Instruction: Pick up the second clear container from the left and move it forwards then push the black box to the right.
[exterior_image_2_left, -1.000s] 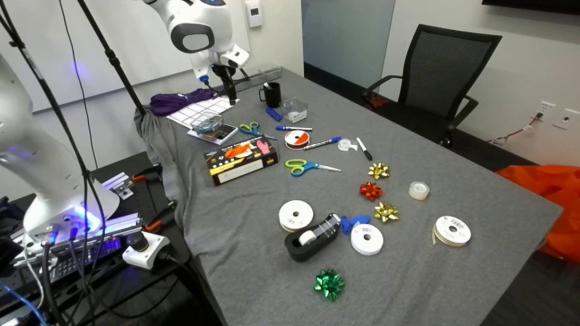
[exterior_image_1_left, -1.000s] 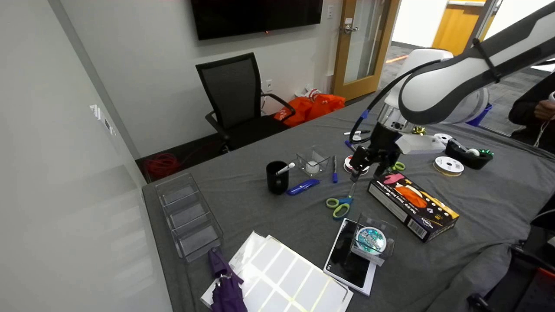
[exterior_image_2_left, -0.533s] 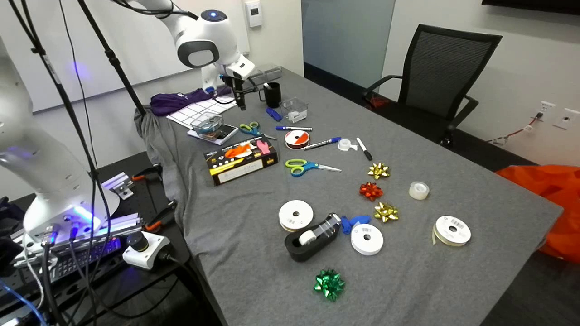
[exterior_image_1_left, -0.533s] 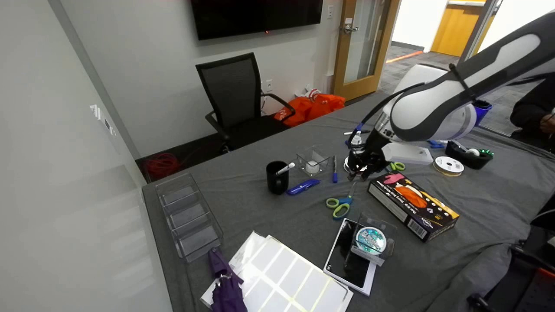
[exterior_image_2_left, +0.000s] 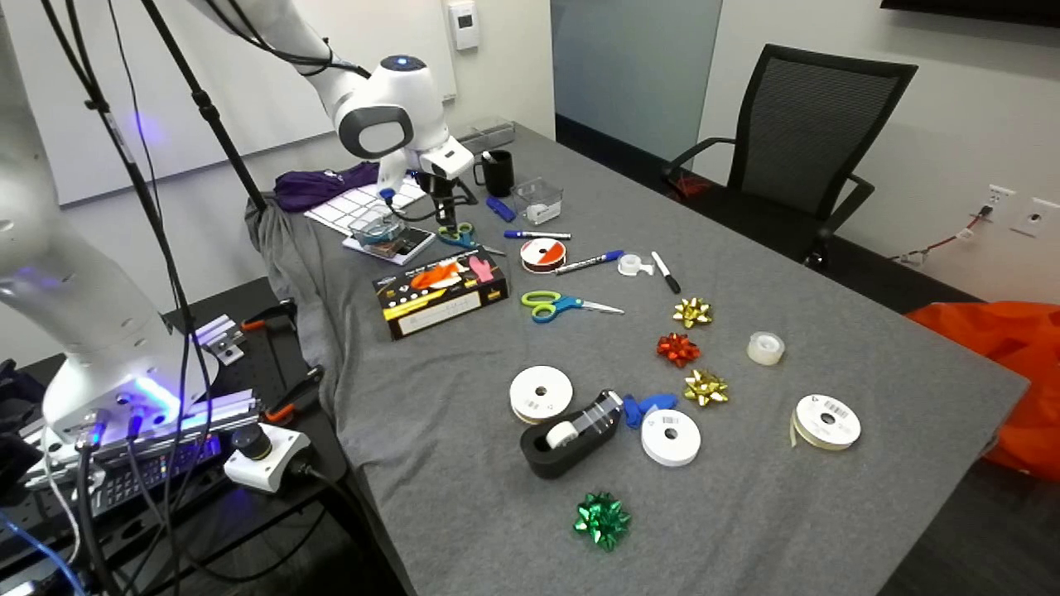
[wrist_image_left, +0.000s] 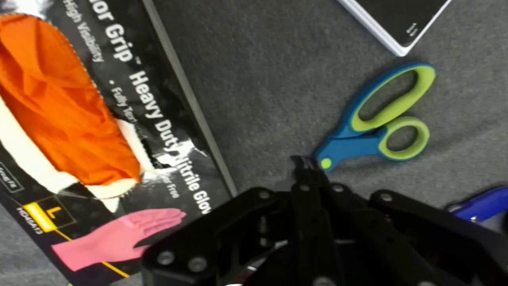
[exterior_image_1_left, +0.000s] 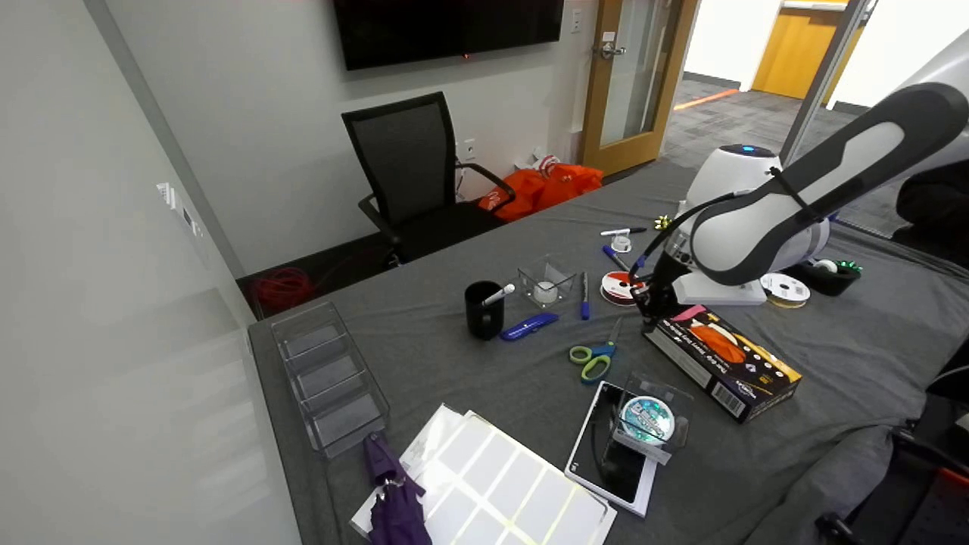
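Note:
The second clear container (exterior_image_1_left: 680, 418) is a square open clear box with a round teal item inside. It rests on a flat dark tablet with white edges (exterior_image_1_left: 606, 446). The black box (exterior_image_1_left: 719, 359), printed with orange and pink gloves, lies flat near it and fills the left of the wrist view (wrist_image_left: 119, 75). My gripper (wrist_image_left: 310, 159) is shut with nothing visible between its fingers, its tips just beyond the box's long edge and in front of the scissors' pivot. In an exterior view the gripper (exterior_image_2_left: 448, 227) is beyond the box; whether it touches anything I cannot tell.
Blue-green scissors (wrist_image_left: 353, 147) lie under the fingertips, blades hidden. Nearby are a blue knife (exterior_image_1_left: 528, 327), a black mug (exterior_image_1_left: 482, 314), another clear container with a white roll (exterior_image_1_left: 564, 284) and a second pair of scissors (exterior_image_2_left: 567, 304). A tape dispenser (exterior_image_2_left: 542, 459) stands farther off.
My gripper has gone from open to shut. It has also dropped lower and shifted rightward in one exterior view, toward the black box's end. The objects on the table have stayed put.

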Controlling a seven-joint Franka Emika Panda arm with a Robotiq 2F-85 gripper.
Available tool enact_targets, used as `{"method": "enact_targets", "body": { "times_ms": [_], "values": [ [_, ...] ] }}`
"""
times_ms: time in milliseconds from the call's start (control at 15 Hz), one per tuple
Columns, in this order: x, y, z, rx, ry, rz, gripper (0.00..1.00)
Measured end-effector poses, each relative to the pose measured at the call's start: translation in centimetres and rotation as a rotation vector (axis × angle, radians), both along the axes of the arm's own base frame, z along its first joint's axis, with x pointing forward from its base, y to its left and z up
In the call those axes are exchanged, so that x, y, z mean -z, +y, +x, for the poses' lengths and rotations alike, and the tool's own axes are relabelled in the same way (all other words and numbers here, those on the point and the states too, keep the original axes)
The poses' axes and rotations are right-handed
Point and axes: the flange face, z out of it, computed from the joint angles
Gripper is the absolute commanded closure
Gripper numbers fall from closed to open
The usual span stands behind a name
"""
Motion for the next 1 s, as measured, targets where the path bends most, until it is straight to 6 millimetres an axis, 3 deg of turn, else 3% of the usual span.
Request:
{"method": "enact_targets", "body": {
  "times_ms": [467, 1000],
  "values": [
    [2.0, -1.5, -2.2, 0.082, 0.064, -0.080, 1.00],
    [4.4, -0.3, -3.6, 0.029, 0.115, -0.085, 1.00]
  ]
}}
